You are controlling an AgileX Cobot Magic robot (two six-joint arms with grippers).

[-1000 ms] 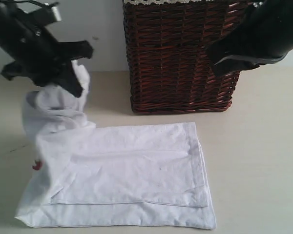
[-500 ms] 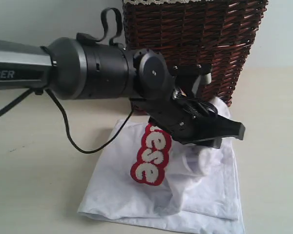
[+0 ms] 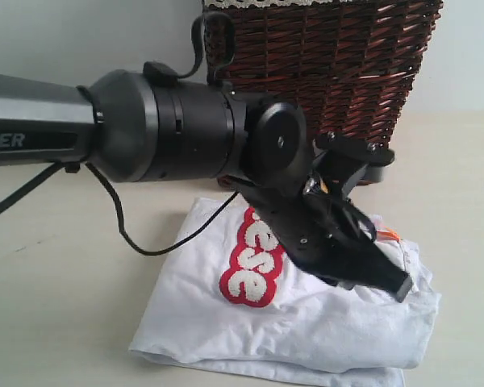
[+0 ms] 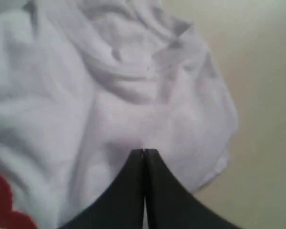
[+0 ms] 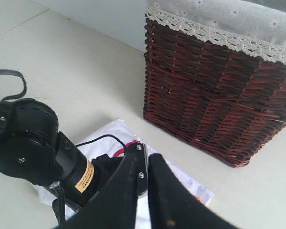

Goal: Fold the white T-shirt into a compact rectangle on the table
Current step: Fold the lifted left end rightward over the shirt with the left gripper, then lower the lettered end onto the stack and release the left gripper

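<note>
Since a second ago, my left arm (image 3: 169, 133) has swung from the far left across the middle, carrying the raised side of the white T-shirt (image 3: 306, 330) over the rest. Since half a second ago, the left gripper (image 3: 397, 284) has dropped lower toward the shirt's right edge.

The shirt lies bunched in a rough folded heap on the table (image 3: 56, 322), just in front of the wicker basket (image 3: 331, 72). Its red-outlined lettering (image 3: 254, 262) faces up, and a small orange tag (image 3: 390, 235) shows near the right edge. From the left wrist, the left gripper (image 4: 144, 151) has its fingers pressed together, tips over wrinkled white cloth (image 4: 133, 86). I see no fabric between them.

The right gripper (image 5: 143, 156) hangs high above the table (image 5: 62, 62), looking down on the left arm (image 5: 24, 143), the shirt (image 5: 105, 136) and the basket (image 5: 219, 105). Its fingers are nearly together with only a sliver between, holding nothing. A black cable (image 3: 129, 234) trails from the left arm over the shirt's left corner.
</note>
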